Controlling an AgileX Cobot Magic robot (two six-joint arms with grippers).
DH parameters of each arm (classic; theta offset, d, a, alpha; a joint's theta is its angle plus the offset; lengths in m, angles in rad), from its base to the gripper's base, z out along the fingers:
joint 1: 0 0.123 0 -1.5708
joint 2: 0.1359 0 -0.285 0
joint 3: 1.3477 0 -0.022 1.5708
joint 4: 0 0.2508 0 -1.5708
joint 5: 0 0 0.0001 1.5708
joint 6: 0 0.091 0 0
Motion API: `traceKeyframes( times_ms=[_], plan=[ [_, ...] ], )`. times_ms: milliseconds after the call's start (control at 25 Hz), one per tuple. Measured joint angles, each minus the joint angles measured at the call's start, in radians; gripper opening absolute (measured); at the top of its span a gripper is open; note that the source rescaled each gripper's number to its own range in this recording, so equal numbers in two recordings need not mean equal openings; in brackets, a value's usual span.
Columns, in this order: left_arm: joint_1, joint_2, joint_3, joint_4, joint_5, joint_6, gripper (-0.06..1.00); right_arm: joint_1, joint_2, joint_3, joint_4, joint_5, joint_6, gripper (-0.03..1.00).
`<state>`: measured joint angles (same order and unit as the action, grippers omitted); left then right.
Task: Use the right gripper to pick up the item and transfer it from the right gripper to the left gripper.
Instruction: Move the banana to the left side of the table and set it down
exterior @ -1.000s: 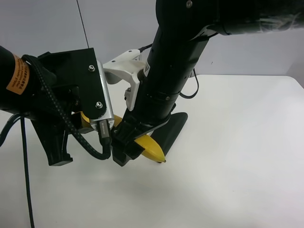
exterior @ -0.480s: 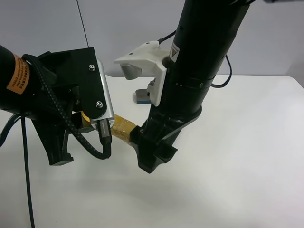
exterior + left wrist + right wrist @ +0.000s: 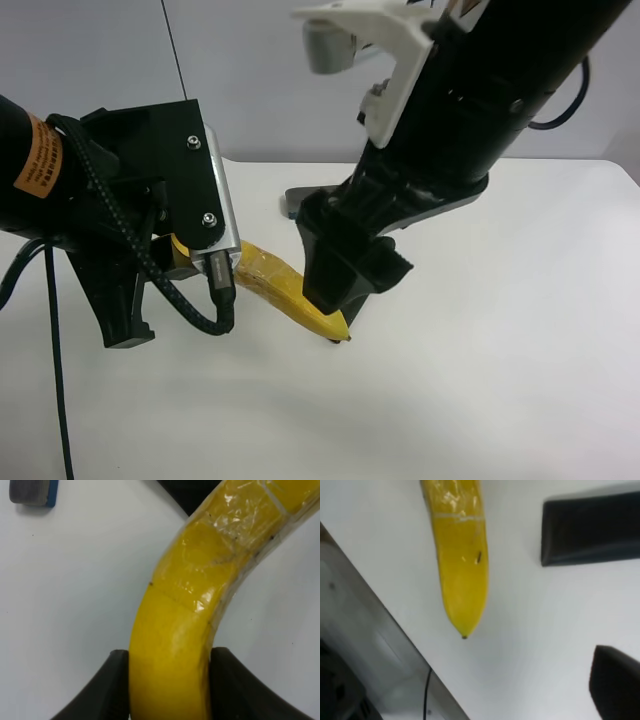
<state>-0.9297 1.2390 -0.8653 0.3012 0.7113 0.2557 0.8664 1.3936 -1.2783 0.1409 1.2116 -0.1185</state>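
The item, a curved yellow banana point(image 3: 285, 290), sticks out from my left gripper point(image 3: 178, 262), the black boxy arm end with the orange label. In the left wrist view the black fingers point(image 3: 112, 687) press both sides of the banana point(image 3: 175, 645). My right gripper point(image 3: 350, 280), on the arm with the white bracket, hangs open just above the banana's dark tip and is not touching it. Its wrist view looks down on the free end of the banana point(image 3: 462, 565), with one black finger point(image 3: 617, 680) off to the side.
A dark wedge-shaped pad point(image 3: 592, 530) lies on the white table point(image 3: 520, 340) beyond the banana's tip, mostly hidden behind the right arm in the exterior high view. A small grey eraser with a blue base point(image 3: 32, 491) lies farther back.
The right arm has let go of the banana, risen and swung toward the view's right. The banana stays in the left gripper, which has not moved.
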Motion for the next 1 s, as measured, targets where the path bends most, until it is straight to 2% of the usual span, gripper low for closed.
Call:
traceKeyframes(
  times_ms=[440,880,1000],
  plan=[
    [0.000,0.000,0.000,0.000,0.000,-0.003,0.03,0.000,-0.384,0.393,-0.022,0.012,0.022,1.00],
    [0.000,0.000,0.000,-0.008,-0.001,-0.003,0.03,0.000,-0.884,0.646,-0.045,0.014,0.034,1.00],
    [0.000,0.000,0.000,-0.010,-0.001,-0.003,0.03,0.000,-1.015,0.691,-0.062,-0.027,0.035,1.00]
  ],
)
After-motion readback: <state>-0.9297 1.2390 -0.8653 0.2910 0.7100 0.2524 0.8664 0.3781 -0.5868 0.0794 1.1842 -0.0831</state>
